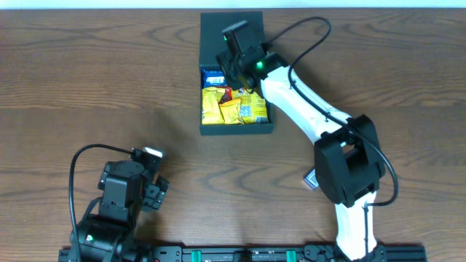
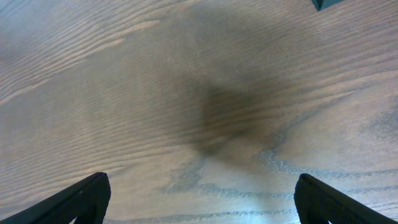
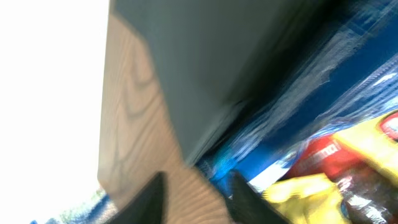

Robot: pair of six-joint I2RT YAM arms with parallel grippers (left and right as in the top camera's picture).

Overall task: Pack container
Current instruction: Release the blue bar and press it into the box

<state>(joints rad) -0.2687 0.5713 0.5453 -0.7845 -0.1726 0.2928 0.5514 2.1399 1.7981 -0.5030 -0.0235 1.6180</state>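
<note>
From overhead, the table is dark brown wood with a strong grain running side to side. A pale white strip borders its far edge, and a black rail carries the arm bases along the near edge. The container sits at the far middle of the table with its lid flap laid open toward the far edge. Yellow snack packets and a blue packet lie inside. The right gripper hangs over the back of the open box, hiding its own fingertips. The left gripper is near the front left, well apart from the box. In the left wrist view there is bare wood with a soft dark shadow at the centre. The two black fingers stand spread to the frame's corners with nothing between them. A teal corner of the container shows at the top right. The right wrist view is badly blurred. A dark container wall slants across it, with wood and plain white glare to its left and blue, red and yellow wrappers to its right. The right gripper's fingers show a narrow gap, but I cannot tell whether they pinch anything.
</note>
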